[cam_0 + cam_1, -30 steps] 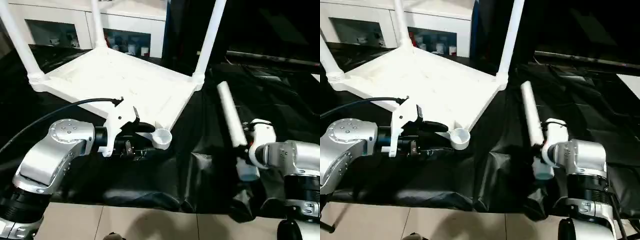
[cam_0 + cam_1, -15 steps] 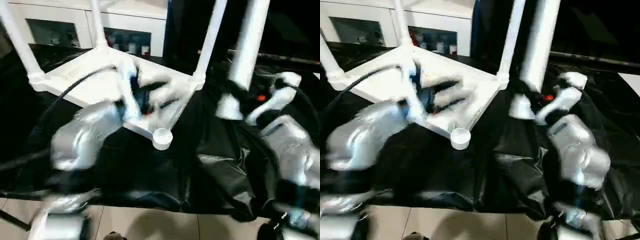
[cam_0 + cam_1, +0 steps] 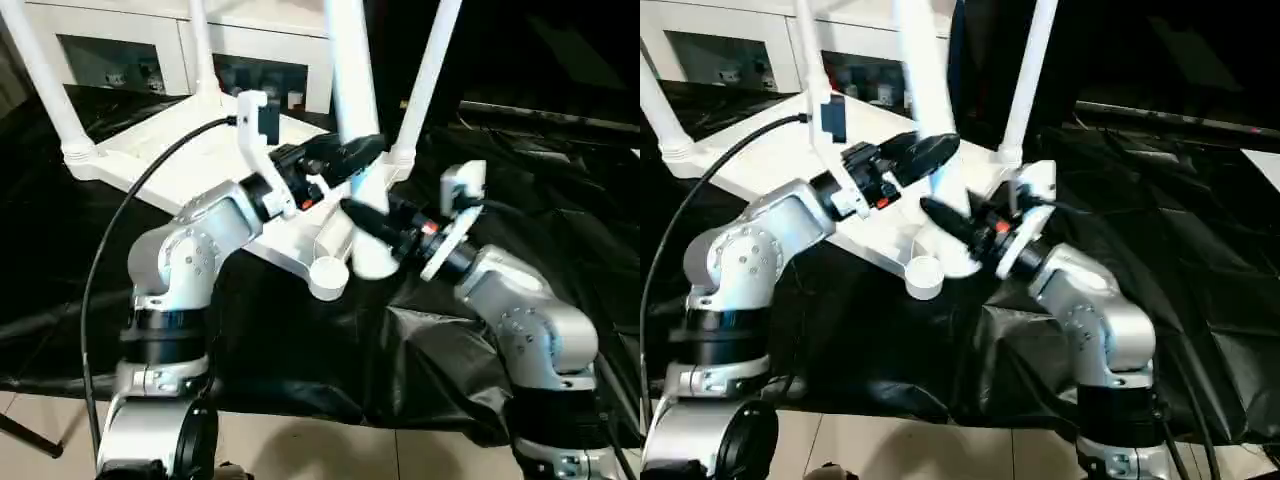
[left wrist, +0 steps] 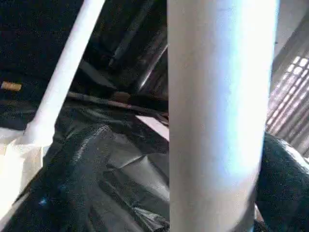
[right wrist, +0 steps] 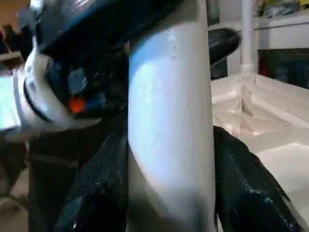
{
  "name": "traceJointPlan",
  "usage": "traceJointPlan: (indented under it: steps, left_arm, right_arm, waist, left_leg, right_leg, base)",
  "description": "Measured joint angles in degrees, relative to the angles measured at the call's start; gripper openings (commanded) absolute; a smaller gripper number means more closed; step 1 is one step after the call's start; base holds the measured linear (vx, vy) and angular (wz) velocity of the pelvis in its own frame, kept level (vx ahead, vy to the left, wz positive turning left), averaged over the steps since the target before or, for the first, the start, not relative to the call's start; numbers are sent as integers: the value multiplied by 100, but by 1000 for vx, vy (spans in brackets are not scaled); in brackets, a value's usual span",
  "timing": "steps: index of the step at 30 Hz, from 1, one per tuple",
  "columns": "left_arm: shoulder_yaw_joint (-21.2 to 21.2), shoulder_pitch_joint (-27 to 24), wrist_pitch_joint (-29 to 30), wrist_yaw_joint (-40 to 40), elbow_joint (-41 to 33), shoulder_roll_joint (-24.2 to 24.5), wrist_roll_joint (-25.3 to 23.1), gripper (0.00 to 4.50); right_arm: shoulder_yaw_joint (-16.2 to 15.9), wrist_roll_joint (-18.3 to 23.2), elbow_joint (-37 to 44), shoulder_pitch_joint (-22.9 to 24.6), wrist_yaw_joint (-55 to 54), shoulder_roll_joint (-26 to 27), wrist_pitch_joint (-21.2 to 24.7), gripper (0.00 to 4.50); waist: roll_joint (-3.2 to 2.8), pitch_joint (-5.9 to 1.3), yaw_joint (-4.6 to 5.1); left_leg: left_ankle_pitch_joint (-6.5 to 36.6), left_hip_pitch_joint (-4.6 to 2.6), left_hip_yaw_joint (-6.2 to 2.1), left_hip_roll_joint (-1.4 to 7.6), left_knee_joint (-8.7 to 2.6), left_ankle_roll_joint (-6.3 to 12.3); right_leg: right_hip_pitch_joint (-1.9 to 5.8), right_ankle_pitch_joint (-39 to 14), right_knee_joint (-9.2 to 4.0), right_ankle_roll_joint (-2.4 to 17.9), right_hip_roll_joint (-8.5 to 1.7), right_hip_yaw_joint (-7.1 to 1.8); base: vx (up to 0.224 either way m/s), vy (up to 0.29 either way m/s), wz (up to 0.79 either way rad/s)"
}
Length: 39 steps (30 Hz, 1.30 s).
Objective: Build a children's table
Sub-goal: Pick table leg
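The tabletop [image 3: 200, 160] is lying upside down on the black cloth [image 3: 300, 350], three legs already standing in its sockets. With the left gripper [image 3: 345, 158] still closing around it, the right gripper [image 3: 372, 222] is clamping the fourth leg [image 3: 350, 90], holding it upright just beside the empty corner socket [image 3: 327, 272].

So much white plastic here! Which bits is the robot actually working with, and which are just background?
In the job:
- upside-down white plastic tabletop
- three white tubular legs already standing in its corners, e.g.
- fourth white leg, held by the right tool, left tool still closing around it
- empty round corner socket

Just around:
- black cloth
- white glass-door cabinet
- black cable
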<state>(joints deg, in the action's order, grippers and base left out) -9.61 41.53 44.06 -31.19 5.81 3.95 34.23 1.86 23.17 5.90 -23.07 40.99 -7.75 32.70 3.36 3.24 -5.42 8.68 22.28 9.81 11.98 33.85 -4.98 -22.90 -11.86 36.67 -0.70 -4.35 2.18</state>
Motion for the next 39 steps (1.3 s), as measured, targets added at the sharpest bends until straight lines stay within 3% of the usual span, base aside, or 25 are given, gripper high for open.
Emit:
traceJointPlan:
  steps: [8,21,24,32,34,39]
  left_arm:
    - [-267,83,-33,339,302,42,-13,345]
    - [-344,174,-252,559,593,62,-46,232]
    - [-368,186,-280,606,626,48,-41,201]
    - [-420,191,-332,656,652,29,10,188]
    - [-432,195,-332,651,652,36,55,188]
    - [-364,197,-333,356,700,272,59,186]
  right_arm:
    - [-599,-1016,-447,-98,-534,-75,-681,189]
    - [-1186,-1744,-731,-231,-1087,86,-1205,189]
    - [-1224,-1829,-825,-249,-1200,137,-1304,189]
    - [-1278,-1928,-958,-353,-1264,161,-1386,189]
    - [-1273,-1904,-1006,-354,-1257,193,-1485,245]
    - [-1086,-1487,-989,-387,-1140,279,-1370,297]
  waist:
    - [20,5,27]
    - [25,4,27]
    - [26,4,32]
    - [27,5,29]
    - [27,5,30]
    - [27,5,33]
  left_leg:
    - [0,2,0,0,-1,-1]
    - [1,3,-1,0,-1,2]
    - [2,3,-1,0,-3,2]
    - [2,4,-1,0,-2,2]
    - [2,4,-1,0,-2,2]
    - [2,4,-1,1,-2,2]
  right_leg:
    - [-2,0,-2,-1,1,1]
    - [0,2,-6,-3,1,1]
    - [0,2,-8,-3,2,1]
    - [0,2,-8,-3,2,1]
    - [0,2,-8,-3,2,1]
    - [-2,2,-7,-3,3,1]
  base:
    - [0,0,0]
    - [0,0,0]
    - [0,0,0]
    - [0,0,0]
    - [0,0,0]
    - [0,0,0]
